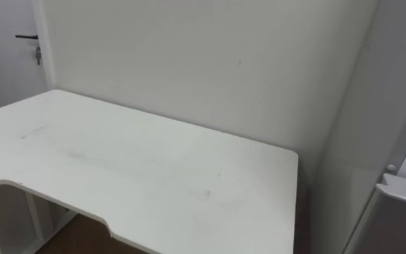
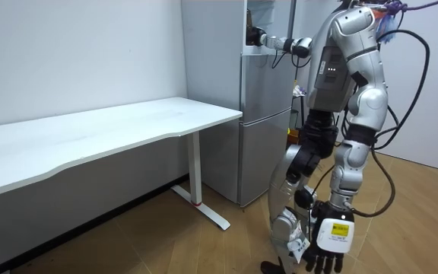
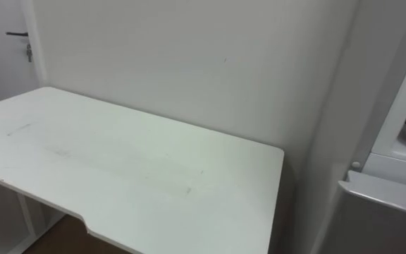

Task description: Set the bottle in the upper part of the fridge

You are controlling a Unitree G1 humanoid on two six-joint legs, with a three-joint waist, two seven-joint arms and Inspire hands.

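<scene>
While my right hand [image 2: 258,36], its grip impossible to tell, reaches into the upper fridge [image 2: 276,19] at two o'clock and my left hand [image 2: 328,242] hangs slack, setting the bottle down seems next.

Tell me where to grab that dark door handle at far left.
Grip the door handle on its free left part, coming from the front with fingers curled over the top: it's a horizontal lever, apparently pivoting at its right end.

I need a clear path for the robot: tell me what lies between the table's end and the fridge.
Nothing stands there: in the left eye view a narrow bare gap separates the table from the fridge, with the wall behind.
</scene>
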